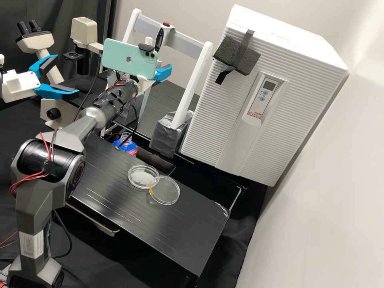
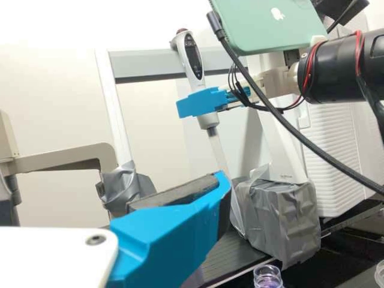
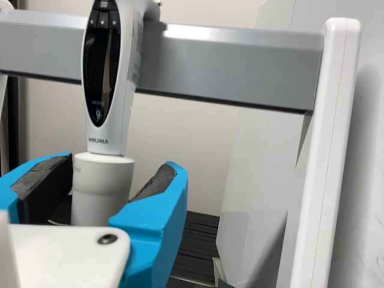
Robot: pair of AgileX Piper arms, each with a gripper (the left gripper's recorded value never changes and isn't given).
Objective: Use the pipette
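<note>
From the high camera, my right pincer point(image 1: 161, 72) is up at the pipette stand point(image 1: 188, 43), beneath a mint-green phone point(image 1: 128, 58) fixed on my wrist. The pipette point(image 1: 159, 37) rises straight above the pincer, hung on the stand's grey crossbar. My left pincer point(image 1: 51, 79) hangs well apart from it, spread wide with nothing between its fingers, near a microscope point(image 1: 34, 40). Down from my right pincer, on the black ridged board point(image 1: 180, 234), lie a clear petri dish point(image 1: 143, 176) and a second dish point(image 1: 165, 191) (rims touching or overlapping, I cannot tell which). A bottle point(image 1: 127, 145) of purple liquid stands nearer the pincer.

From my left wrist, my right pincer point(image 2: 204, 103) clasps the pipette point(image 2: 193, 57) below its dark face, and the clear tip points down beneath the pincer.

From my right wrist, my right pincer point(image 3: 114, 174) pinches the pipette's point(image 3: 108, 78) white lower barrel, a pad against each side. The handle stands above the pincer, before the crossbar point(image 3: 240, 66).
</note>
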